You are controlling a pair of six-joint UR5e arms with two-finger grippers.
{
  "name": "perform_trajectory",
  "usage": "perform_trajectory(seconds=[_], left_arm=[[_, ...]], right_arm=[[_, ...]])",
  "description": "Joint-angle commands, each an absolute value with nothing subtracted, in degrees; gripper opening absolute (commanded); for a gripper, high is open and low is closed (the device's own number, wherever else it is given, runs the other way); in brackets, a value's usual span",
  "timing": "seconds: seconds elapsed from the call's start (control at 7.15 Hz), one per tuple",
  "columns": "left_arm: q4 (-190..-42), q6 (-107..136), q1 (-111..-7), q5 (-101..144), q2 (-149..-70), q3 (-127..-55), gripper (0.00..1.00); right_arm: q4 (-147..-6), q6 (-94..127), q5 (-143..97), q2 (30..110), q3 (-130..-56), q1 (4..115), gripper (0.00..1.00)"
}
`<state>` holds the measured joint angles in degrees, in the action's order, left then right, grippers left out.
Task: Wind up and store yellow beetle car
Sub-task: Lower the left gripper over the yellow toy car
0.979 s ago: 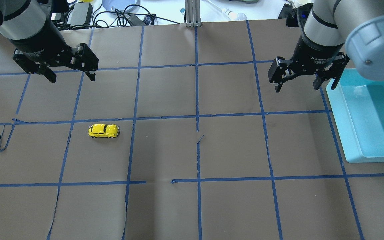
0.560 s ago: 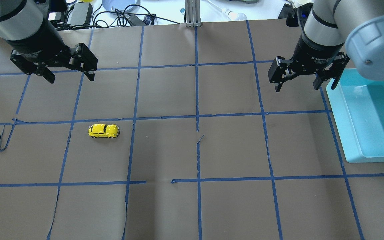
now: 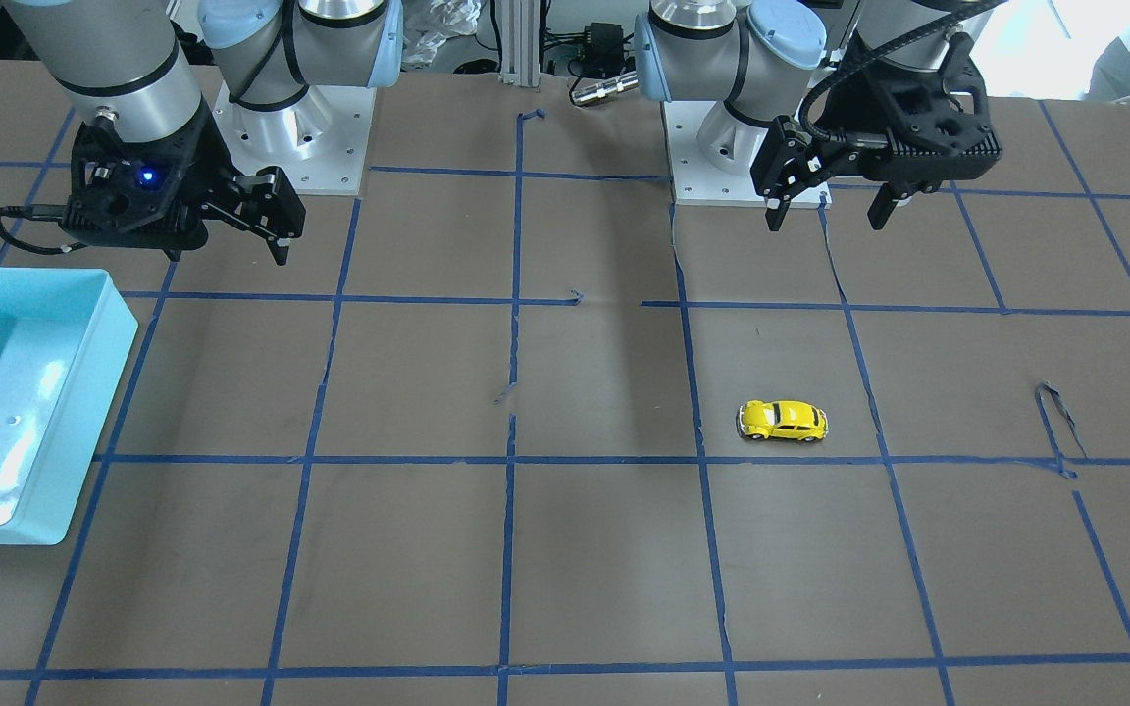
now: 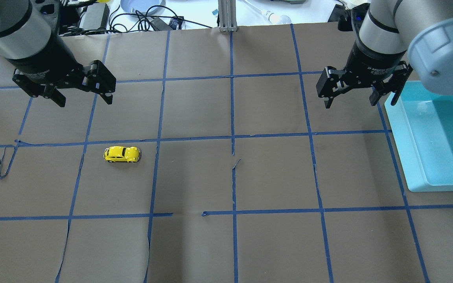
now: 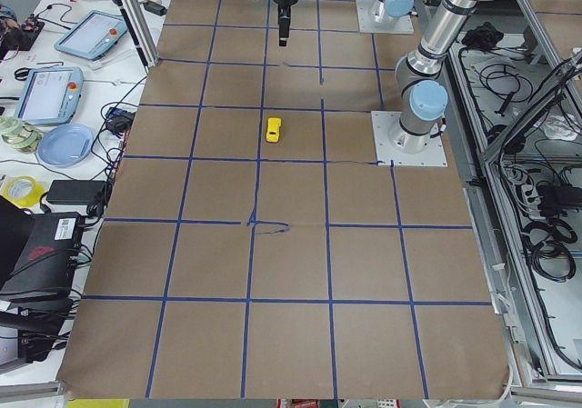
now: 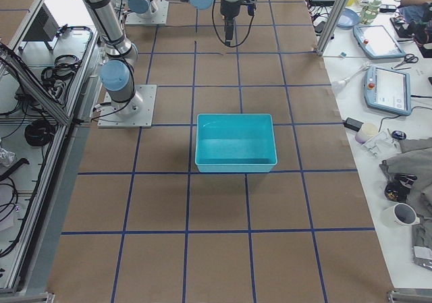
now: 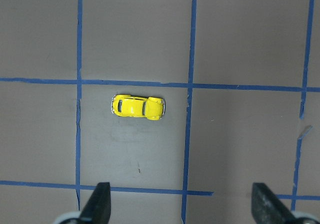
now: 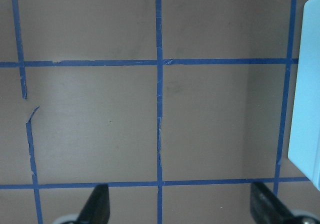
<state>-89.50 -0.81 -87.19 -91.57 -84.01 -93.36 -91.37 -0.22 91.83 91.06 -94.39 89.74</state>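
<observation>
Yellow and rounded, the yellow beetle car [image 4: 122,154] stands on its wheels on the brown paper surface [image 4: 273,173], in the robot's left half, inside one square of the blue tape grid [image 4: 232,98]. It lies lengthwise along the tape line that runs just beside it, touching neither that line nor anything else. The left tool [image 4: 85,101] hangs above the surface, clear of the car and nearer the surface's far edge in the overhead view, with its two black fingers spread wide and nothing between them. From the left wrist view the car shows from above, ahead of the fingertips and closer to the left-hand one. The right tool [image 4: 360,104] hangs over the robot's right half, also spread wide and empty, just beside the corner of a turquoise bin [image 4: 397,129]; in the overhead view one finger overlaps the bin's rim, though I cannot tell whether they touch. The bin sits on the surface at the robot's right edge, well apart from the car, and nothing shows in the part of its inside that is visible. A loose curl of blue tape [image 4: 4,165] lifts from the paper near the robot's left edge.
</observation>
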Motion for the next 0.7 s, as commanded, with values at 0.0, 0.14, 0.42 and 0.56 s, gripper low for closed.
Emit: perform_trajectory(seconds=[0.0,0.14,0.42,0.56], left_arm=[[-89.5,-1.1,-87.2,-91.7,-83.8,-94.0,1.00],[-89.7,-1.1,-87.2,-92.3,-83.8,-94.2,1.00],[-88.6,-5.1,-86.5,-92.2,-84.9,-94.7,1.00],[-87.6,-7.0,-86.5,-92.2,-85.0,-94.8,1.00]], right_arm=[[-91.4,-0.3,91.7,91.1,-94.4,89.6,1.00],[-91.8,-0.3,91.7,91.1,-94.4,89.6,1.00],[-92.0,-0.3,91.6,91.1,-94.4,89.6,0.97],[-92.1,0.1,91.6,91.1,-94.4,89.6,0.96]])
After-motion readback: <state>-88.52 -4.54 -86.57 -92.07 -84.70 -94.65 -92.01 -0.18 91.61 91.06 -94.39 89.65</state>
